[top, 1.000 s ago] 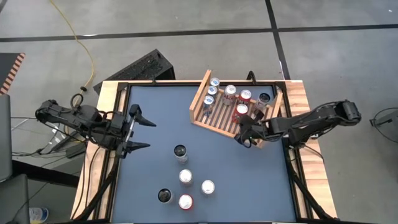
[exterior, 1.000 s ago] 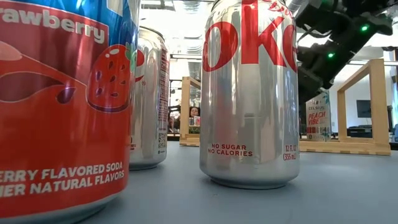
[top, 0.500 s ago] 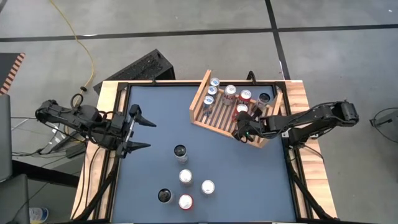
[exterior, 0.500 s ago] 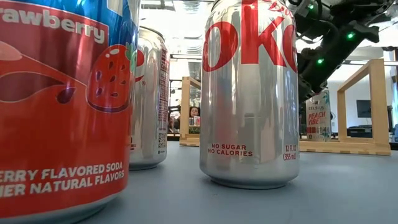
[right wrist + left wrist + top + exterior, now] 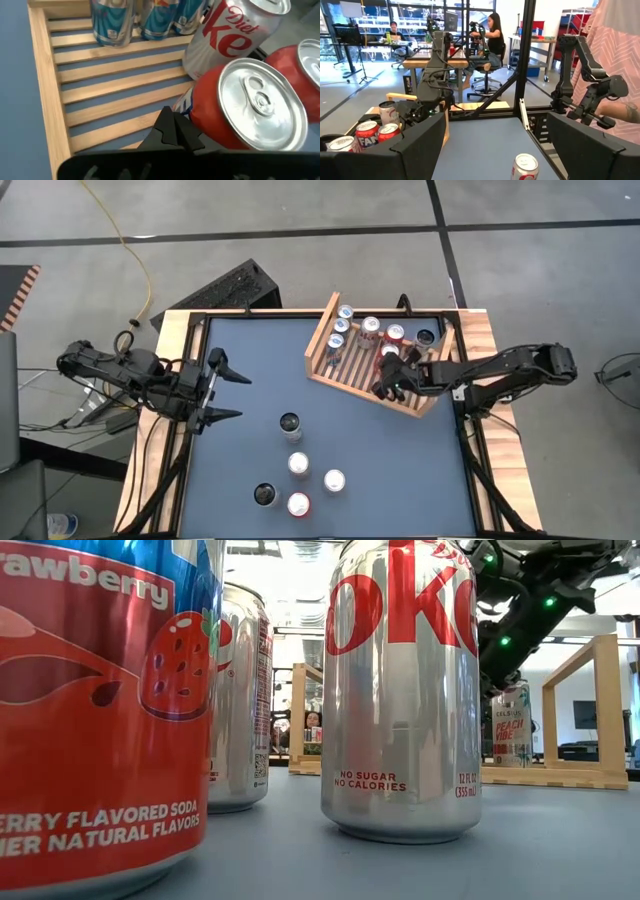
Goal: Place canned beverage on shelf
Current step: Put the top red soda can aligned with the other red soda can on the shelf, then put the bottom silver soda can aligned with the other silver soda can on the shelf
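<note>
The light wooden shelf (image 5: 345,365) stands at the table's far right and holds several upright cans. My right gripper (image 5: 387,383) is shut above its slats (image 5: 100,95), near its near right board. Its fingertips (image 5: 172,122) stand right beside a red can (image 5: 235,120) with a silver top. A Diet Coke can (image 5: 230,35) and blue cans (image 5: 115,20) stand beyond it. My left gripper (image 5: 243,396) waits open and empty at the table's left edge, and it also shows in the left wrist view (image 5: 495,150). My right gripper's shut fingers (image 5: 187,137) come slanting down from the table's right side and stand close against the red can's side (image 5: 200,125). I cannot tell whether they touch it. The can stands upright on the shelf's slats.
Several loose cans stand on the blue table top near the front middle (image 5: 298,465), among them a strawberry soda can (image 5: 100,710) and a Diet Coke can (image 5: 400,690). A person's arm (image 5: 620,110) shows beyond the table's edge. Free room lies between the shelf and my left gripper.
My right gripper has moved from the shelf's near board toward the table's far edge and a little left, in over the slats beside the red can. The cans have stayed in place.
</note>
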Tool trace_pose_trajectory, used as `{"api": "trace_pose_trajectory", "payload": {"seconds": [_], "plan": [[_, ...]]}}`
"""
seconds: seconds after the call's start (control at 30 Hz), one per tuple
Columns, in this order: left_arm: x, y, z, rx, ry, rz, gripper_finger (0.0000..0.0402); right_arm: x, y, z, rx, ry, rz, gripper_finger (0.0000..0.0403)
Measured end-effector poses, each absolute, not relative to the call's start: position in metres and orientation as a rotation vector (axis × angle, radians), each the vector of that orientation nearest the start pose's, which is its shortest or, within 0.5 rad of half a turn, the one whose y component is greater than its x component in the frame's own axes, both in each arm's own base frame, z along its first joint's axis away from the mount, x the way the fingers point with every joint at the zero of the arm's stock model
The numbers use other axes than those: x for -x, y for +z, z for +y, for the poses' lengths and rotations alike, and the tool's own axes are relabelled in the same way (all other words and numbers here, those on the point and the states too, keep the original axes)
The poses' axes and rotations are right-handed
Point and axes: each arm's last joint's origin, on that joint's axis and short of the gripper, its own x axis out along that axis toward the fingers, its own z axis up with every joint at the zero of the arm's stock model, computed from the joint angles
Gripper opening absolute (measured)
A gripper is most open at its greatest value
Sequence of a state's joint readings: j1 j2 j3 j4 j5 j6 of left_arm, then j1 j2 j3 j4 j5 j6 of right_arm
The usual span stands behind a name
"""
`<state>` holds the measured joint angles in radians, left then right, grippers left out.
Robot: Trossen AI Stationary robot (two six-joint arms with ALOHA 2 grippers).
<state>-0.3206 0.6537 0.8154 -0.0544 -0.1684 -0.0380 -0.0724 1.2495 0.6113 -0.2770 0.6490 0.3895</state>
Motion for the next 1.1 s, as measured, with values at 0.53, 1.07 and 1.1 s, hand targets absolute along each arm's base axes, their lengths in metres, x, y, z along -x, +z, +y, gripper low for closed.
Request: {"api": "trace_pose_trajectory", "payload": {"seconds": [0.53, 1.07, 1.1], "plan": [[-0.133, 0.371, -0.040, 0.123, -0.181, -0.070, 0.0334, -0.244, 0.298, 0.016, -0.240, -0.129, 0.477, 0.0010], [-0.133, 0.371, -0.040, 0.165, -0.189, -0.066, 0.0334, -0.286, 0.364, 0.123, -0.082, 0.136, 0.540, 0.0267], [-0.133, 0.370, -0.040, 0.180, -0.187, -0.061, 0.0334, -0.291, 0.366, 0.126, -0.076, 0.134, 0.557, 0.0269]]}}
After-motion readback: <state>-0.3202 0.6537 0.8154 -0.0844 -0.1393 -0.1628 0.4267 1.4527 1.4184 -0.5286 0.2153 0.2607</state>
